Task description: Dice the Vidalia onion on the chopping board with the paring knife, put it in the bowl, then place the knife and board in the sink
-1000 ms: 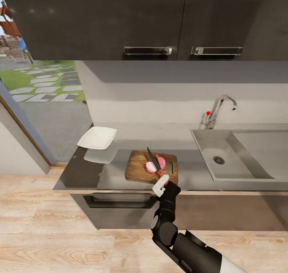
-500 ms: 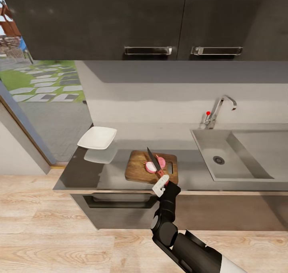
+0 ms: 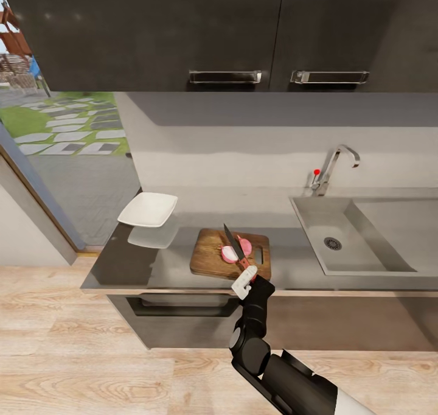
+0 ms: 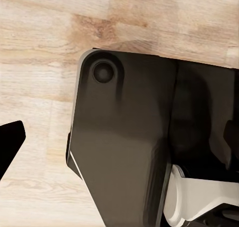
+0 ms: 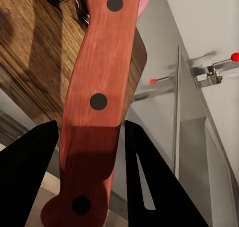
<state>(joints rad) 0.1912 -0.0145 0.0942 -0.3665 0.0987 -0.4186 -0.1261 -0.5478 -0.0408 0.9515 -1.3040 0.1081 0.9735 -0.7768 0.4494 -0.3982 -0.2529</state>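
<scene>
The dark brown chopping board (image 3: 210,254) lies on the grey countertop (image 3: 128,266). On it the Vidalia onion (image 3: 230,254) sits in two pinkish halves, one showing a pale cut face. The dark blade of the paring knife (image 3: 229,235) stands between them, pointing away from me. My right gripper (image 3: 244,279) is shut on its orange-red handle at the board's near edge. In the right wrist view, both black fingers clamp the knife handle (image 5: 97,102) over the board (image 5: 35,62). The white bowl (image 3: 148,210) is at the back left, the sink (image 3: 365,263) at the right. The left gripper's finger (image 4: 10,143) hangs over the floor.
A chrome tap (image 3: 333,167) with a red knob stands behind the sink. Dark wall cabinets (image 3: 225,31) hang above the counter. A glass door (image 3: 55,153) is at the left. The left wrist view shows my dark base (image 4: 129,137) on the wooden floor (image 4: 45,27).
</scene>
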